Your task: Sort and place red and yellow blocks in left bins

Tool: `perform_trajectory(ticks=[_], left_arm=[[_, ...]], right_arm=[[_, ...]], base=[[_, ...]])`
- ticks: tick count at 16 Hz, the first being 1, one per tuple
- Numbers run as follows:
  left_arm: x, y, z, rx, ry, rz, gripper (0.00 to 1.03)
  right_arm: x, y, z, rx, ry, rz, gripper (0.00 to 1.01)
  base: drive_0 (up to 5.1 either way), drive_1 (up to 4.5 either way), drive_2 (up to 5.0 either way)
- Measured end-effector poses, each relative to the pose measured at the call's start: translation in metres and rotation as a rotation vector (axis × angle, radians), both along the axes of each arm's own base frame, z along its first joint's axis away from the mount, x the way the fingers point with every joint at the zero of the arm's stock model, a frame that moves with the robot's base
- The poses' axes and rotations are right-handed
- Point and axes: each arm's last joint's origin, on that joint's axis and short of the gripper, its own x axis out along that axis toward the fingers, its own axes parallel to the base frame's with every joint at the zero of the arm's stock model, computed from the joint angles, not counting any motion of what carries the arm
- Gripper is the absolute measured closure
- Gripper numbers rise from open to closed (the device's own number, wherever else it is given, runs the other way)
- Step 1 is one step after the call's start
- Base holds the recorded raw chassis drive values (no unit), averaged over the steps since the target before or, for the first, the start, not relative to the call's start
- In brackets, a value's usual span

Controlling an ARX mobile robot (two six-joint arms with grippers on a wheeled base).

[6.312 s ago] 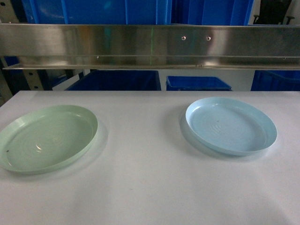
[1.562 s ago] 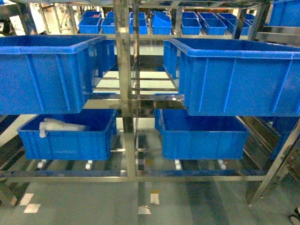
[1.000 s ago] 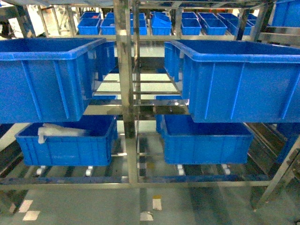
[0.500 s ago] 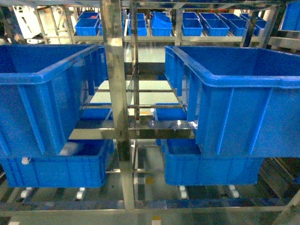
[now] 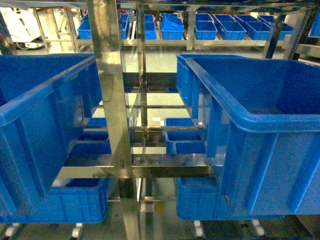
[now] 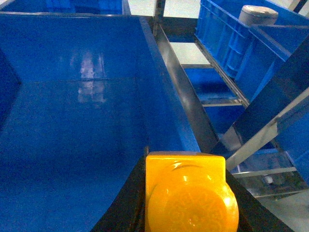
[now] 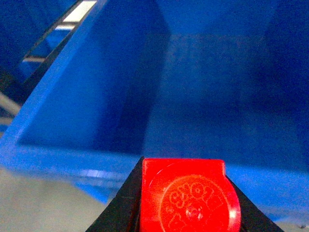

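A stainless steel rack (image 5: pixel 112 125) loaded with blue plastic bins is filling the head view, with more rows of small blue bins (image 5: pixel 172 27) standing on shelving farther back. Neither arm nor block is showing in that view; only the wrist cameras are revealing them. Nearest in the left wrist view, the left gripper (image 6: pixel 186 203) is clamping the orange-yellow block (image 6: pixel 188 195) between its dark fingers (image 6: pixel 123 208), one round stud facing the lens, and beyond it the left blue bin (image 6: pixel 72 111) is lying open below and ahead, the block hanging over its near right corner. Nearest in the right wrist view, the right gripper (image 7: pixel 186 200) is pinching the red block (image 7: pixel 186 195) the same way, its embossed stud toward the camera, with the right blue bin (image 7: pixel 203 82) opening beyond and below it. Compared with half a second ago, the head camera is sitting closer to the rack: the two upper bins are looming larger, and the upright post is standing farther left.
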Motion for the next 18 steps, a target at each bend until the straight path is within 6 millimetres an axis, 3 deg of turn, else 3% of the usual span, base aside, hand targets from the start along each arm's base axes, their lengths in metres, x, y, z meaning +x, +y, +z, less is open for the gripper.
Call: perform_trajectory(ticks=[2, 6, 9, 10, 12, 15, 16, 17, 18], left_arm=[[0.000, 0.000, 0.000, 0.000, -0.001, -0.002, 0.76], [0.000, 0.000, 0.000, 0.000, -0.002, 0.000, 0.76], [0.000, 0.000, 0.000, 0.000, -0.002, 0.000, 0.76], [0.000, 0.000, 0.000, 0.000, -0.002, 0.000, 0.76], [0.000, 0.000, 0.000, 0.000, -0.002, 0.000, 0.76], [0.000, 0.000, 0.000, 0.000, -0.002, 0.000, 0.76], [0.000, 0.000, 0.000, 0.000, -0.002, -0.001, 0.76], [0.000, 0.000, 0.000, 0.000, -0.001, 0.000, 0.76], [0.000, 0.000, 0.000, 0.000, -0.002, 0.000, 0.76]], right_arm=[[0.058, -0.005, 0.016, 0.014, -0.018, -0.020, 0.74], [0.136, -0.006, -0.037, 0.013, 0.160, -0.016, 0.74], [0.195, -0.007, -0.059, -0.005, 0.125, -0.058, 0.74], [0.203, -0.008, -0.062, -0.004, 0.116, -0.083, 0.74], [0.190, -0.010, -0.060, 0.042, 0.096, -0.099, 0.56], [0.131, -0.005, -0.014, 0.043, -0.078, -0.104, 0.25], [0.095, -0.006, -0.001, 0.059, -0.086, -0.113, 0.12], [0.058, -0.005, 0.000, 0.060, -0.079, -0.116, 0.01], [0.028, -0.005, -0.005, 0.062, -0.046, -0.117, 0.04]], base=[[0.0, 0.00, 0.0], [0.0, 0.00, 0.0], [0.0, 0.00, 0.0], [0.0, 0.00, 0.0], [0.0, 0.00, 0.0], [0.0, 0.00, 0.0], [0.0, 0.00, 0.0], [0.0, 0.00, 0.0], [0.0, 0.00, 0.0]])
